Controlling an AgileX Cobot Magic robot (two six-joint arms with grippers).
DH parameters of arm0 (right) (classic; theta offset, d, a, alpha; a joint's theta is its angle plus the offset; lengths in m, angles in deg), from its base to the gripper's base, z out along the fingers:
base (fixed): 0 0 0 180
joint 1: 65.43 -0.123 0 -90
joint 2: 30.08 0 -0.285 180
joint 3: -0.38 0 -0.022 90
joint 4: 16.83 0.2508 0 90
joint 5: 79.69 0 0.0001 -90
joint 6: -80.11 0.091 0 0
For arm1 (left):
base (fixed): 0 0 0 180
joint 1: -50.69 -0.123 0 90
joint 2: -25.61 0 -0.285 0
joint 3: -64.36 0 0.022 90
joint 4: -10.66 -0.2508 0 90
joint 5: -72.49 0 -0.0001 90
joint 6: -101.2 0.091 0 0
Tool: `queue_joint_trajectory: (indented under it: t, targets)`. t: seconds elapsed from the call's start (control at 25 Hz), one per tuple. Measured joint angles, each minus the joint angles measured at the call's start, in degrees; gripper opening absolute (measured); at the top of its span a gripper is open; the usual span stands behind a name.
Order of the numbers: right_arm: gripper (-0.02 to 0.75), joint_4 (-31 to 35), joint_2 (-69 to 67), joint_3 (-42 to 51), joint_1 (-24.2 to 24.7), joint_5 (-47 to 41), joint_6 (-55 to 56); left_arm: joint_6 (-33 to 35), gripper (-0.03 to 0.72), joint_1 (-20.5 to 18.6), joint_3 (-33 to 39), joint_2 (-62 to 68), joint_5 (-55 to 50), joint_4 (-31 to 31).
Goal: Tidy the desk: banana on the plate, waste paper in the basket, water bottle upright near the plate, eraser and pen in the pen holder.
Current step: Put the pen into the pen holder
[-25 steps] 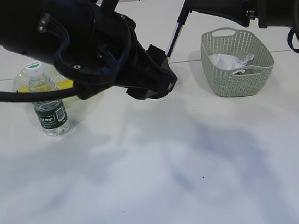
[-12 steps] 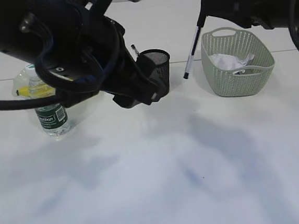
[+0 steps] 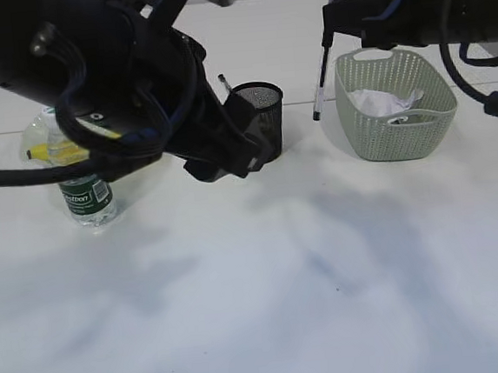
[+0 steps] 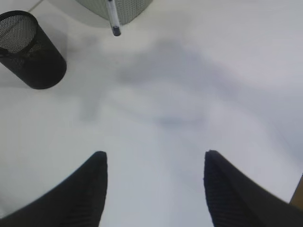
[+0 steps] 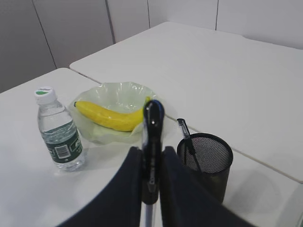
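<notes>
Pen (image 3: 323, 49) hangs nearly upright in the closed right gripper (image 3: 332, 24), pinched near its cap end, its tip in the air between the pen holder (image 3: 259, 114) and the basket (image 3: 394, 102). A second ago it slanted more, its tip close to the holder behind the left arm; half a second ago it had come down and swung right, and now it stands a little straighter and slightly further left. The left gripper (image 4: 154, 163) has drawn back towards the left, uncovering the holder it hid a second ago; its jaws stand apart with nothing between them, above bare surface (image 3: 327, 284).

Another pen (image 5: 187, 139) already leans inside the black mesh holder. Crumpled white paper (image 3: 383, 101) lies in the green basket at the far right. At the far left the banana (image 5: 110, 116) rests on the ruffled pale green plate (image 5: 118, 94), and the water bottle (image 5: 57, 132) stands upright just beside it on the near side.

White and plain, the surface carries soft grey shadows of the arms. Behind it run further white tabletops and pale panelled walls (image 5: 71, 28).
</notes>
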Motion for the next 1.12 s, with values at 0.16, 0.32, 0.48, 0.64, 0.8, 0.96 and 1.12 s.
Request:
queue_joint_trajectory:
  t: [0.16,0.32,0.48,0.64,0.8,0.96,1.12]
  targets:
    - [0.049,0.0,-4.8,-4.1,0.0,0.0,-2.9,0.0,0.479,0.0,0.0,0.0,-0.7,-0.9]
    - [0.049,0.1,-9.8,-8.5,0.0,-0.1,-4.2,0.0,0.468,0.0,0.0,0.0,-0.8,-1.7]
    - [0.049,0.1,-14.5,-13.0,0.0,-1.0,-4.7,0.0,0.464,0.0,0.0,0.0,-0.8,-3.0]
    - [0.049,0.1,-18.7,-18.2,-0.9,-1.1,-4.8,0.0,0.464,-0.9,0.0,0.0,-1.0,-3.3]
    - [0.049,0.1,-23.4,-23.8,-2.0,-1.1,-4.8,0.0,0.464,-3.8,0.0,0.0,-2.0,-3.3]
    - [0.049,0.1,-27.5,-28.6,-2.6,-1.1,-4.8,0.0,0.464,-6.1,0.0,0.0,-2.1,-3.3]
    - [0.049,0.1,-31.0,-32.5,-3.3,0.2,-4.9,0.0,0.464,-7.5,0.0,0.0,-2.1,-3.3]
